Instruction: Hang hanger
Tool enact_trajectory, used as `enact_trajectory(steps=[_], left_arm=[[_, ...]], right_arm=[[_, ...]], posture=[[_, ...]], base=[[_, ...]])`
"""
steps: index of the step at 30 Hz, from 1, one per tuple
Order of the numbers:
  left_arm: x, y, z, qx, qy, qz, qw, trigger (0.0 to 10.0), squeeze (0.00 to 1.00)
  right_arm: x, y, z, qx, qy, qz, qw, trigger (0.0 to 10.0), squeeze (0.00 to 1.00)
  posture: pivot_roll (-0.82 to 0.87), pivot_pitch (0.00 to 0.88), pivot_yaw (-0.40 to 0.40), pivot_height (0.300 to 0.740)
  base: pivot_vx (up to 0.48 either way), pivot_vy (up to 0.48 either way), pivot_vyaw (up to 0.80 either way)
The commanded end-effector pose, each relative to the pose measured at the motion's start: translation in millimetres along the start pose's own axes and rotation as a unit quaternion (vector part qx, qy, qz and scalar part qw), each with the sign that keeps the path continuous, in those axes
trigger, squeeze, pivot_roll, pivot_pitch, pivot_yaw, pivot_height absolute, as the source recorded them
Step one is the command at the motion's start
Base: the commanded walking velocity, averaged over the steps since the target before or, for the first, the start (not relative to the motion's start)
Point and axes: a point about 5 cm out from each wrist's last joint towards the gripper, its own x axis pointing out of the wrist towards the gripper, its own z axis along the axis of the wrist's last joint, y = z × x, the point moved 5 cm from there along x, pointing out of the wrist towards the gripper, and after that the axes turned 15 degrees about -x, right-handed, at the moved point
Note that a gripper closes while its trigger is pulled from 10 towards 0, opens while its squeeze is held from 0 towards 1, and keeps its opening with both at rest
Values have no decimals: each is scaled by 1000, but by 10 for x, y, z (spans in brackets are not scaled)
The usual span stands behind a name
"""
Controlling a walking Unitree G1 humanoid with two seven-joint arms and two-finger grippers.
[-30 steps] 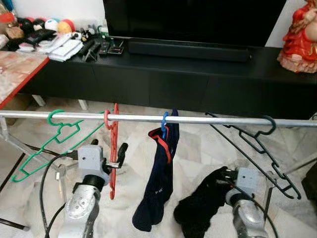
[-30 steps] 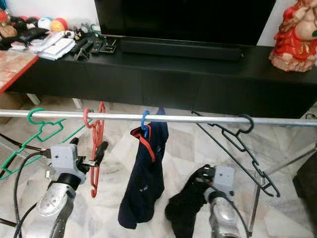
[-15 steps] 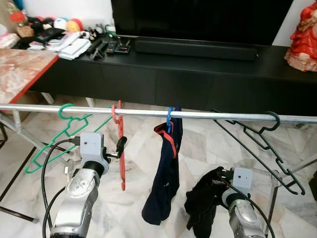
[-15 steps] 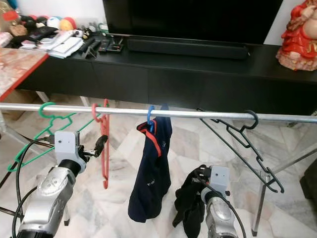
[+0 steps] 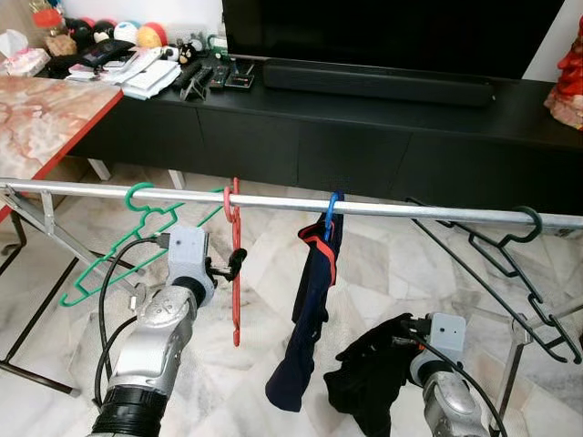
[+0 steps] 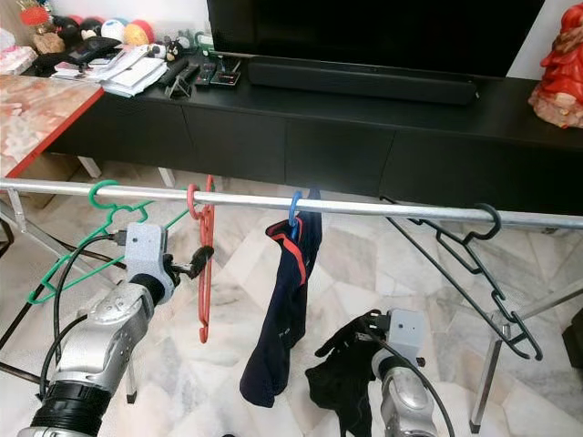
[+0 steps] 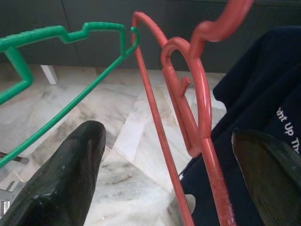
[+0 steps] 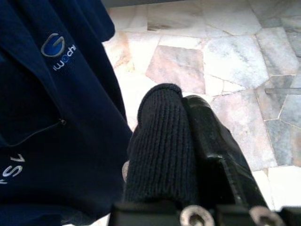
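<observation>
A long silver metal rail crosses the middle of the frame, over a pale marble floor. The slim red plastic hanger hangs from it by its hook, left of centre, edge-on and dangling straight down. The left hand sits at lower left, level with the hanger's upper shaft; in the left wrist view its two black fingers stand wide apart with the red hanger between them and closer to one finger, and I cannot tell whether either touches it. Just left of it on the rail hangs a green wire-shaped plastic hanger, tilted. Right of the red one, a blue hook carries a dark navy garment with red trim. Far right, a black hanger slants down from the rail. At lower right, the right hand is clamped on a black knitted cloth that droops below it, near the navy garment. Behind the rail runs a long black low cabinet with a dark soundbar along the top of the frame.
</observation>
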Motion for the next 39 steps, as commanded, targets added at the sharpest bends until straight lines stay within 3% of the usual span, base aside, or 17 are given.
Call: enact_trajectory(steps=[1, 6, 8, 11, 15, 19, 22, 23, 24, 27, 39], left_arm=[[-44, 63, 64, 33, -3, 15, 999, 10000, 0], [-46, 21, 64, 29, 0, 7, 1000, 10000, 0], [26, -137, 4, 28, 9, -17, 999, 10000, 0], [126, -249, -146, 34, 34, -28, 998, 10000, 0], [251, -417, -170, 25, 38, -45, 998, 10000, 0], [354, -425, -72, 65, 23, -15, 998, 10000, 0], [405, -393, -19, 53, 15, 14, 998, 10000, 0], [421, -377, -28, 53, 17, 21, 998, 3765, 0], [433, -357, -55, 56, 24, 27, 998, 196, 0], [450, -286, -113, 51, 34, 46, 997, 0, 0], [501, -259, -72, 36, 19, 59, 997, 0, 0]], right_arm=[[-5, 13, -16, 4, 2, -1, 1000, 10000, 0], [0, 39, 11, 3, -5, 1, 1000, 10000, 0], [18, 61, 87, 2, -20, 3, 1000, 10000, 0], [37, 66, 153, 1, -31, 3, 1000, 10000, 0], [59, 54, 255, 2, -49, -2, 999, 10000, 0], [61, 40, 283, 1, -54, -4, 999, 10000, 0], [53, 23, 277, 1, -55, -7, 998, 10000, 0], [51, 16, 275, 1, -55, -8, 998, 10000, 0], [49, 13, 273, 1, -55, -9, 998, 10000, 0], [45, 7, 272, 2, -56, -10, 998, 10000, 0], [37, 21, 259, 1, -55, -8, 998, 10000, 0]], posture=[[-36, 170, 14, 740], [-32, 165, 12, 740], [-31, 158, 11, 740], [-29, 155, 11, 740], [-37, 160, 9, 740], [-41, 168, 7, 740], [-42, 169, 7, 740], [-46, 172, 8, 740], [-46, 172, 8, 740], [-51, 176, 8, 740], [-52, 185, 0, 740]], base=[[0, 0, 0], [0, 0, 0], [0, 0, 0], [0, 0, 0], [0, 0, 0], [0, 0, 0], [0, 0, 0], [0, 0, 0], [0, 0, 0], [0, 0, 0], [0, 0, 0]])
